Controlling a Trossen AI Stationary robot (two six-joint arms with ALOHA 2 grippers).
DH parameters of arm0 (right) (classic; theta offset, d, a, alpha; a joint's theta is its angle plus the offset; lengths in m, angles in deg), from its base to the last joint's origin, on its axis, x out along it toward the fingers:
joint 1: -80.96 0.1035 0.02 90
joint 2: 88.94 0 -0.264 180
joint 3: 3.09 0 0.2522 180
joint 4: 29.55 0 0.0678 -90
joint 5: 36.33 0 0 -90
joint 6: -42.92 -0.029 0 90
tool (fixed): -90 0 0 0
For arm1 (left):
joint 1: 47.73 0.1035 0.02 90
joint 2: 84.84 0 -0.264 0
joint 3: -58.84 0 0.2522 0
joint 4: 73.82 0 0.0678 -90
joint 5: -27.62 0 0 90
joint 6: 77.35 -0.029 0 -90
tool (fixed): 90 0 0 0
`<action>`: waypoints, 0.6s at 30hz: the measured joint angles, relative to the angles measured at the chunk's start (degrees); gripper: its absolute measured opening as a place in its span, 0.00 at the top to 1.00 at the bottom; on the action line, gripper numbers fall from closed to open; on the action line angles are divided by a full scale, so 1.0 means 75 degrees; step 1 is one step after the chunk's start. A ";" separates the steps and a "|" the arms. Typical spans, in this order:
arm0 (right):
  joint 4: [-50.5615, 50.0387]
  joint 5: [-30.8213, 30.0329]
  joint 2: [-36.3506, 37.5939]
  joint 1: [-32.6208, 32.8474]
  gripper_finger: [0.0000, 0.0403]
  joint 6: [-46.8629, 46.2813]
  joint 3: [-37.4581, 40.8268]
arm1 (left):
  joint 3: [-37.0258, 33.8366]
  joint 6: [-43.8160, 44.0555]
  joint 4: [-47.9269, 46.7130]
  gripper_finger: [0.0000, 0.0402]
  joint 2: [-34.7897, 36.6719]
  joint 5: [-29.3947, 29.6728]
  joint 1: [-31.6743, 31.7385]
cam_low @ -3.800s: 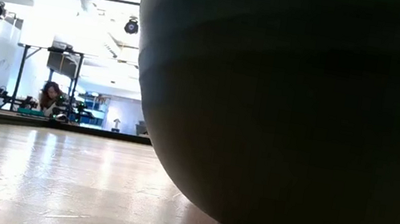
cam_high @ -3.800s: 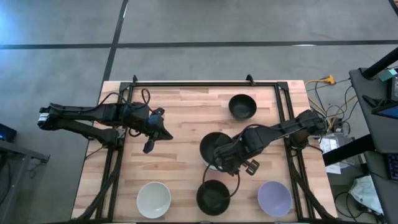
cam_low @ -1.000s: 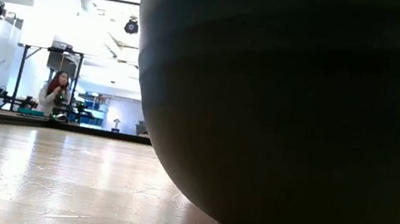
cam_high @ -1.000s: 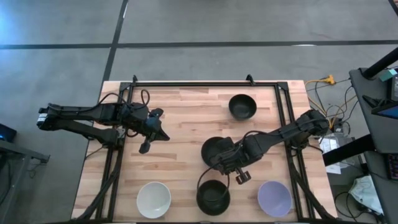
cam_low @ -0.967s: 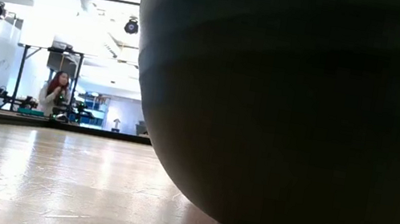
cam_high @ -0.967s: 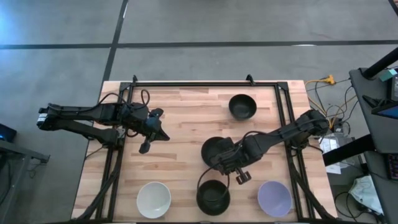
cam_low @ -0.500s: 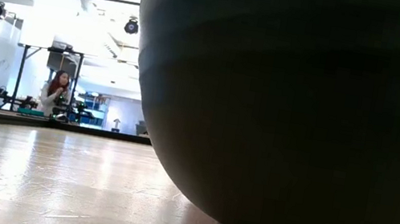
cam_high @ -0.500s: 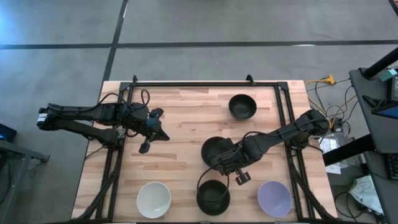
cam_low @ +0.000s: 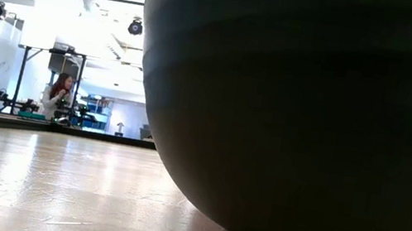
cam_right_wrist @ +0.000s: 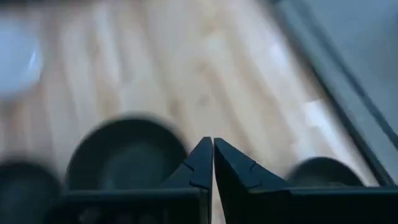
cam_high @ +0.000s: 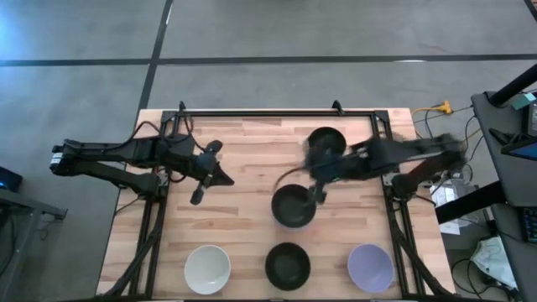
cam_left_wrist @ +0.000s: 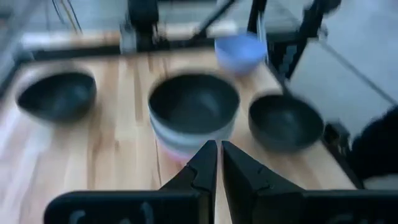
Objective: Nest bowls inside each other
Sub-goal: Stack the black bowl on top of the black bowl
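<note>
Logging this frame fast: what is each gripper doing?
Left gripper: shut, holding nothing.
Right gripper: shut, holding nothing.

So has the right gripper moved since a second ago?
Yes. The right gripper has swung up from beside the near-edge black bowl, now over the stack, nearer the far black bowl.
</note>
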 joint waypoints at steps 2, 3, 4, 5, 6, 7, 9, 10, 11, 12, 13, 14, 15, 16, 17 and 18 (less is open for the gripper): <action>0.0422 -0.0797 0.0712 -0.0141 0.98 -0.0734 0.0412 | -0.0026 0.0000 0.0670 0.98 -0.0006 0.0067 0.0000; 0.0628 -0.1181 0.1101 -0.0219 0.98 -0.1129 0.0662 | -0.0029 0.0000 0.0908 0.98 -0.0042 0.0096 0.0000; 0.0783 -0.1517 0.1468 -0.0278 0.98 -0.1541 0.0950 | -0.0032 0.0000 0.1125 0.98 -0.0072 0.0104 0.0000; 0.0903 -0.1782 0.1825 -0.0348 0.98 -0.1962 0.1242 | -0.0037 0.0000 0.1318 0.98 -0.0108 0.0122 0.0000; 0.1006 -0.1949 0.2190 -0.0415 0.98 -0.2383 0.1553 | -0.0041 0.0000 0.1458 0.98 -0.0151 0.0187 0.0000; 0.1039 -0.2072 0.2532 -0.0488 0.98 -0.2842 0.1881 | -0.0041 -0.0002 0.1626 0.98 -0.0204 0.0319 0.0000; 0.1014 -0.2246 0.3187 -0.0653 0.98 -0.4059 0.2518 | -0.0041 -0.0003 0.1798 0.98 -0.0302 0.0598 0.0000; 0.1018 -0.2336 0.3489 -0.0740 0.98 -0.4770 0.2828 | -0.0041 0.0000 0.1834 0.98 -0.0373 0.0734 0.0003; 0.1018 -0.2426 0.3778 -0.0832 0.98 -0.5432 0.3140 | -0.0041 -0.0003 0.1933 0.98 -0.0454 0.0809 0.0003; 0.1009 -0.2518 0.4042 -0.0915 0.98 -0.6006 0.3451 | -0.0041 -0.0003 0.1992 0.98 -0.0513 0.0884 0.0003; 0.1008 -0.2609 0.4251 -0.0995 0.98 -0.6522 0.3733 | -0.0041 0.0000 0.1987 0.98 -0.0576 0.0901 0.0006; 0.1013 -0.2646 0.4445 -0.1065 0.98 -0.6915 0.4004 | -0.0041 0.0000 0.2018 0.98 -0.0638 0.0903 0.0006; 0.1010 -0.2645 0.4607 -0.1141 0.98 -0.7202 0.4259 | -0.0041 0.0001 0.2082 0.98 -0.0705 0.0903 0.0003; 0.1006 -0.2625 0.4723 -0.1217 0.98 -0.7453 0.4500 | -0.0041 0.0003 0.2119 0.98 -0.0764 0.0903 0.0003; 0.1020 -0.2576 0.4819 -0.1285 0.98 -0.7630 0.4706 | -0.0041 0.0006 0.2153 0.98 -0.0829 0.0901 0.0003; 0.1022 -0.2515 0.4895 -0.1361 0.98 -0.7675 0.4892 | -0.0041 0.0009 0.2226 0.98 -0.0894 0.0901 0.0000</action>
